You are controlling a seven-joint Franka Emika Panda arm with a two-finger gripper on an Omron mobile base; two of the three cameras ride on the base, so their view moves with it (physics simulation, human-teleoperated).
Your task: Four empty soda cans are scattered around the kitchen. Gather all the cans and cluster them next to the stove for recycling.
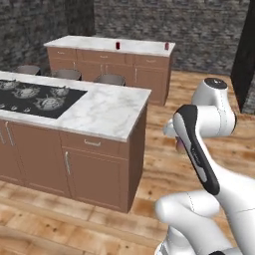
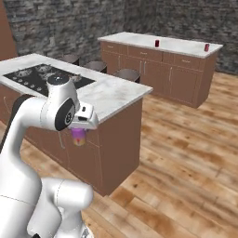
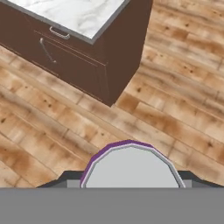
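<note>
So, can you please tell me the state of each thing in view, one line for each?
purple can: upright, held in the pincer above the floor.
pincer: shut on the purple can.
two red cans: upright on the far counter, apart from each other.
stove: no pot on it, no can beside it yet.
island drawer and doors: closed.

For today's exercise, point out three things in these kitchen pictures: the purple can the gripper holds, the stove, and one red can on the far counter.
purple can (image 2: 78, 136), right base view, its side below the hand.
stove (image 1: 35, 97), left base view, black glass between burners.
red can (image 2: 157, 43), right base view, its body.
</note>
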